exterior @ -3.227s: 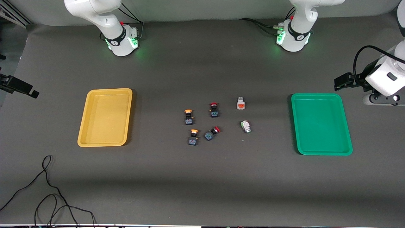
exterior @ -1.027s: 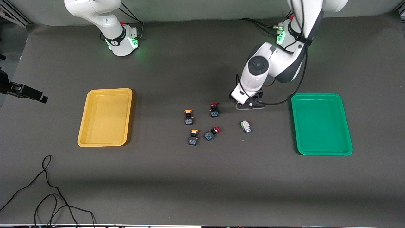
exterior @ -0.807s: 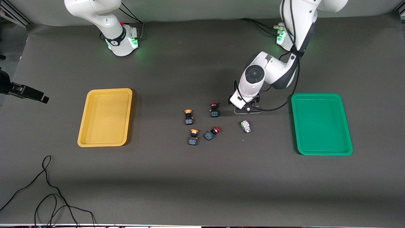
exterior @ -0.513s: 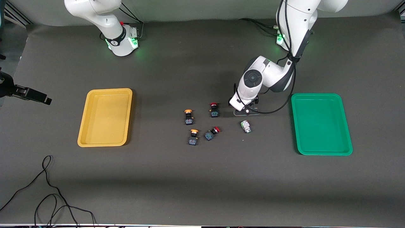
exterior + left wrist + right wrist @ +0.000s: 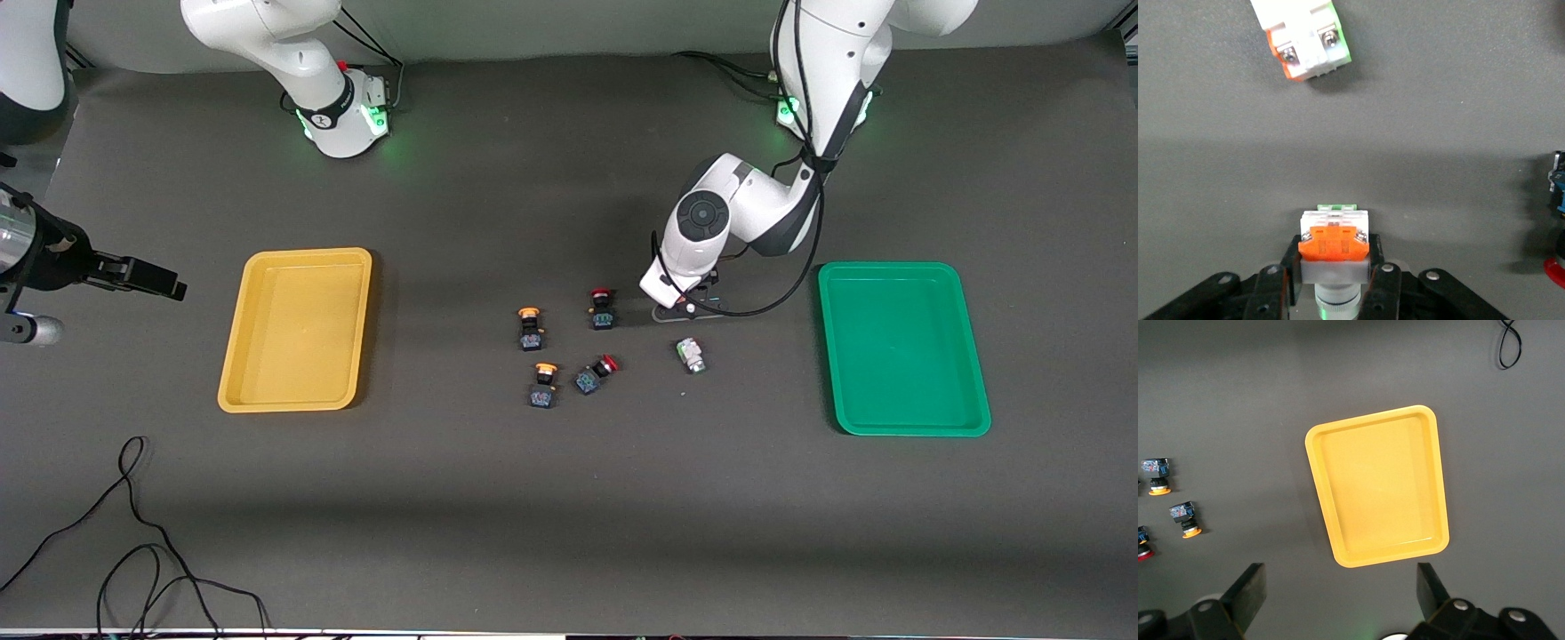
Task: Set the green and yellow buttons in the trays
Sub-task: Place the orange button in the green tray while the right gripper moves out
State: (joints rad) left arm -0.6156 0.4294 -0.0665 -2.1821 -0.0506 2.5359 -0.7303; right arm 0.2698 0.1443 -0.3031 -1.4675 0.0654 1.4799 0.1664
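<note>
My left gripper (image 5: 683, 308) is down on the table between the green tray (image 5: 889, 267) and the button cluster. In the left wrist view it (image 5: 1334, 259) is shut on the white button with the orange mark (image 5: 1335, 243). The green-tinted white button (image 5: 691, 355) (image 5: 1308, 40) lies loose close by, nearer the front camera. Two yellow-capped buttons (image 5: 530, 327) (image 5: 543, 384) lie toward the yellow tray (image 5: 307, 255) (image 5: 1368, 422). My right gripper (image 5: 169, 286) (image 5: 1340, 580) hangs open and empty over the table beside the yellow tray, at the right arm's end.
Two red-capped buttons (image 5: 602, 309) (image 5: 596, 373) lie among the yellow ones. A black cable (image 5: 133, 533) loops near the table's front corner at the right arm's end.
My left gripper came down over the orange-marked white button and closed on it. My right arm has swung in toward the yellow tray.
</note>
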